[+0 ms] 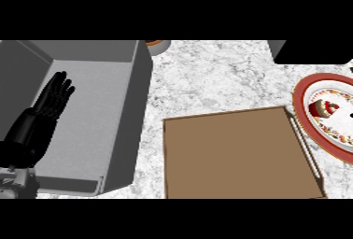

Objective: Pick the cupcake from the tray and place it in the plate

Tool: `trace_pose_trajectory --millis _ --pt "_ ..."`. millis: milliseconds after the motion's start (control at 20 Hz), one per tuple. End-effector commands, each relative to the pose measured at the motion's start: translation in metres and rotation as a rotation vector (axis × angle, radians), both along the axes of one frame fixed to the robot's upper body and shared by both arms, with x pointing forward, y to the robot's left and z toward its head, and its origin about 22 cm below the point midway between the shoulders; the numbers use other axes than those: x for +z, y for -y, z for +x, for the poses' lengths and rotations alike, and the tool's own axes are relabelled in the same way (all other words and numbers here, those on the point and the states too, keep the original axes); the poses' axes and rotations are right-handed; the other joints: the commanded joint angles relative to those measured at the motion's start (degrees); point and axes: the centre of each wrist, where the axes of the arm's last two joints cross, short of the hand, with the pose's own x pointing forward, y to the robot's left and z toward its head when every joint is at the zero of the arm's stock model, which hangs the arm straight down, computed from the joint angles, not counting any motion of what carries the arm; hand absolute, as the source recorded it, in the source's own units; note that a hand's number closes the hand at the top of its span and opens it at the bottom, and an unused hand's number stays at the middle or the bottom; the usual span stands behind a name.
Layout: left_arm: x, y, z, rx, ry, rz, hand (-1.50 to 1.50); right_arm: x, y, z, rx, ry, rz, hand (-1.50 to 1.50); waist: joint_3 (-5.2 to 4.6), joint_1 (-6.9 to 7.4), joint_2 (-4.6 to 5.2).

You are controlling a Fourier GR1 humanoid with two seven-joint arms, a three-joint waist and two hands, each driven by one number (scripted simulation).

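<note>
White marble tabletop, and the flat brown rectangular tray looks bare. The small red-and-white cupcake seems to sit on the red-rimmed round plate right of the tray. The black left hand rests left of the tray, fingers straight and together. I'd just keep clear of the plate.

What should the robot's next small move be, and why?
Probably no reach, only a check of the plate: the brown tray shows no cupcake, a small red-and-white thing, perhaps the cupcake, lies on the plate, and the left hand rests open over the grey basin.
</note>
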Motion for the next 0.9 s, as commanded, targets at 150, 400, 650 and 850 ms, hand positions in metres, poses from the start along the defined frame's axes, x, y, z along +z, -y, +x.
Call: trace_pose_trajectory --millis 150,400,650,850 --pt "-0.061 -0.015 -0.018 0.071 -0.167 0.017 0.00 0.002 -0.002 0.016 -0.040 0.063 0.186 -1.50 -1.99 -0.67 1.65" --pt "-0.061 -0.013 -0.016 0.098 -0.177 0.002 0.00 -0.003 0.010 0.010 -0.106 0.170 0.401 -1.50 -1.89 -1.78 1.78" --pt "-0.059 -0.023 -0.016 0.096 -0.184 0.011 0.00 -0.001 0.042 -0.015 -0.093 0.246 0.580 -1.50 -1.83 -2.42 1.89" --pt "-0.058 -0.014 -0.015 0.110 -0.173 0.003 0.00 0.004 0.079 -0.057 -0.081 0.242 0.594 -1.50 -1.74 -2.84 2.08"
